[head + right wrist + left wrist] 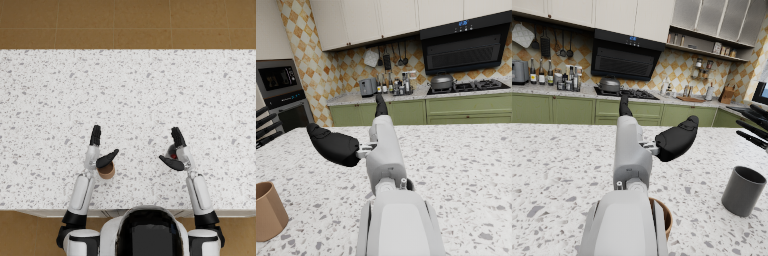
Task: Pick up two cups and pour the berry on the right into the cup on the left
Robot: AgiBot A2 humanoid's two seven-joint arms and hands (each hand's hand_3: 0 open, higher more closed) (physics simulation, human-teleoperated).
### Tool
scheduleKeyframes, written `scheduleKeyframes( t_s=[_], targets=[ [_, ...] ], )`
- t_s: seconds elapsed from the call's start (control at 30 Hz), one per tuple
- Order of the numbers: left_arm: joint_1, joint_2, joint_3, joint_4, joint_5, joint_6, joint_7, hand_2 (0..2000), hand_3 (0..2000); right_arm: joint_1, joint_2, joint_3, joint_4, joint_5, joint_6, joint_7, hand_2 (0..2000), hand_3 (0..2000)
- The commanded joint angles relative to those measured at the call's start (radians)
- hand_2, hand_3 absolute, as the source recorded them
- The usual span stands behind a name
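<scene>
Two cups standing upright on a speckled counter, well apart. Brown cup on the left, just beside the left hand; dark cup on the right, close against the right hand.

Left hand: fingers stretched straight ahead, thumb splayed inward over the brown cup's rim in the head view. Spread apart, holding nothing. In the left wrist view, brown cup mostly hidden behind the forearm, only part of the rim showing; cannot tell from there whether hand and cup touch. Dark cup in the same view standing alone, with the right hand's fingertips poking in above it at the edge.

Right hand: fingers pointed forward, thumb angled inward, also spread and gripping nothing. Dark cup tucked between thumb and fingers in the head view, not clamped as far as can be seen. A small red spot inside it, the berry, too small to make out more. In the right wrist view, thumb out to the side, dark cup barely visible behind the forearm, brown cup apart near the edge.

Behind the counter, green cabinets, a stove, a black hood.
</scene>
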State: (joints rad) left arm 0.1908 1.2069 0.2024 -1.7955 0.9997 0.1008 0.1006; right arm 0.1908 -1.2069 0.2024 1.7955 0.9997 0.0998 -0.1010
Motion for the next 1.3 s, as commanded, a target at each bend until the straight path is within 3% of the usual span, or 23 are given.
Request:
scheduleKeyframes(
  t_s=[0.03, 0.43, 0.47, 0.57, 0.67, 1.03, 1.3],
  targets=[
    [0.0, 0.0, 0.0, 0.0, 0.0, 0.0, 0.0, 0, 0, 0.0, 0.0, 0.0, 0.0, 0.0, 0.0, 0.0, 0, 0],
    [0.0, 0.0, 0.0, 0.0, 0.0, 0.0, 0.0, 0, 0, 0.002, -0.001, 0.03, -0.016, 0.0, 0.0, 0.0, 0, 0],
    [0.002, 0.001, 0.03, 0.016, 0.0, 0.0, 0.0, 0, 0, 0.003, -0.004, 0.027, -0.014, 0.0, -0.028, 0.029, 0, 0],
    [-0.049, -0.015, -0.033, -0.04, 0.0, -0.064, -0.064, 0, 0, -0.009, -0.008, -0.001, 0.034, 0.0, -0.073, 0.074, 0, 0],
    [-0.092, -0.024, -0.058, -0.056, 0.0, -0.087, -0.087, 0, 0, -0.033, -0.006, -0.024, 0.03, 0.0, -0.09, 0.091, 0, 0],
    [-0.234, -0.053, -0.102, -0.118, 0.336, -0.101, -0.1, 0, 0, -0.145, 0.003, -0.164, 0.068, 0.336, -0.099, 0.101, 0, 0],
    [-0.333, -0.072, -0.098, -0.107, 0.39, -0.101, -0.101, 0, 0, -0.23, 0.004, -0.167, 0.055, 0.389, -0.1, 0.101, 0, 0]
  ],
)
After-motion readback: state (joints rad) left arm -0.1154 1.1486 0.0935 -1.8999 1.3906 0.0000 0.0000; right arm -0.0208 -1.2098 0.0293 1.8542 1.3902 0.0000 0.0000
